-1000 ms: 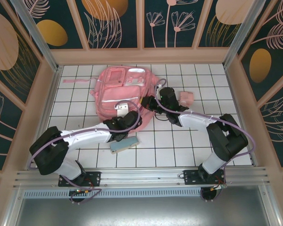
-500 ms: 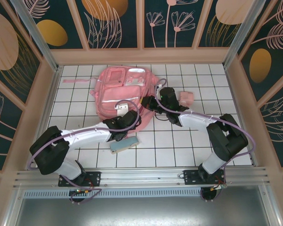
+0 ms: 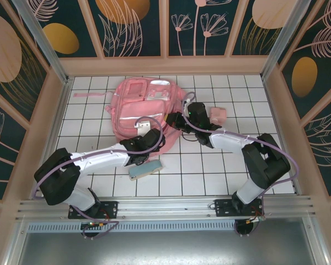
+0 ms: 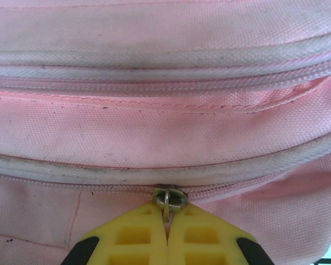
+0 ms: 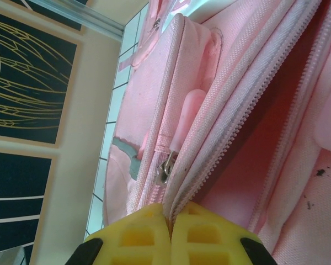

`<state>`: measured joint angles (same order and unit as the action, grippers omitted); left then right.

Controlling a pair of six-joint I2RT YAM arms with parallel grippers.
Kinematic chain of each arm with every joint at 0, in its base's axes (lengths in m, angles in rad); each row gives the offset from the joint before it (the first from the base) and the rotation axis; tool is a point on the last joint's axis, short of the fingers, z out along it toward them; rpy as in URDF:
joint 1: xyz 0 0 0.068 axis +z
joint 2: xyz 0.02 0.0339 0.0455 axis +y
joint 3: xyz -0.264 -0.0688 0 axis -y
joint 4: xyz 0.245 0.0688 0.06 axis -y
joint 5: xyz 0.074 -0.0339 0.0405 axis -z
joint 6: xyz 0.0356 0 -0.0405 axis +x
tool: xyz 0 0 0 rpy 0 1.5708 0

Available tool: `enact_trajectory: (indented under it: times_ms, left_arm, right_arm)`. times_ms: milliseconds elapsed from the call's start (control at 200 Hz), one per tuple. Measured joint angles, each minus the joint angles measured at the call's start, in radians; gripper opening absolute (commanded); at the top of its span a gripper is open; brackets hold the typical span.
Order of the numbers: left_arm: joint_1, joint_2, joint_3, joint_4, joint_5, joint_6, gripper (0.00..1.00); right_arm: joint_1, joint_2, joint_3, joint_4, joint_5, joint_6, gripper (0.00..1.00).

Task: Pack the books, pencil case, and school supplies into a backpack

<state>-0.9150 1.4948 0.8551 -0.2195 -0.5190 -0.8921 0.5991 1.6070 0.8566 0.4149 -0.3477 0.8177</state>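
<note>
The pink backpack (image 3: 133, 105) lies flat at the back middle of the tiled table. My left gripper (image 3: 151, 136) is at its near edge. In the left wrist view that gripper (image 4: 167, 223) is shut on the metal zipper pull (image 4: 169, 198) of a closed zipper. My right gripper (image 3: 173, 119) is at the backpack's right side. Its yellow fingers (image 5: 135, 237) are shut on the zipper edge (image 5: 209, 165) of an opened compartment, beside a metal slider (image 5: 163, 168). The pale blue pencil case (image 3: 145, 169) lies on the tiles near my left arm. The small pink school supplies item (image 3: 218, 114) sits to the right of my right wrist. The books are out of view.
Wooden walls with dark flower panels (image 3: 135, 27) close in the table on three sides. A pink strap (image 3: 88, 95) trails left from the backpack. A metal rail (image 3: 165, 207) runs along the near edge by the arm bases. Bare white tiles (image 3: 198, 176) lie near front and right.
My left gripper has closed onto the zipper pull at the backpack's near edge. The right gripper, backpack, pencil case and pink item have stayed put.
</note>
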Motion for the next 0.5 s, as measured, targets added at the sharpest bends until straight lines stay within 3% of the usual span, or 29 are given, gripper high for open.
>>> enact_trajectory:
  times_ms: [360,500]
  left_arm:
    - [0.091,-0.125,-0.101,0.069,0.105,0.024,0.00]
    - [0.190,-0.190,-0.166,0.014,0.059,0.035,0.00]
  right_arm:
    - [-0.045,-0.013,-0.028,0.008,-0.071,0.000,0.00]
    - [-0.096,-0.032,-0.036,0.006,-0.065,0.000,0.00]
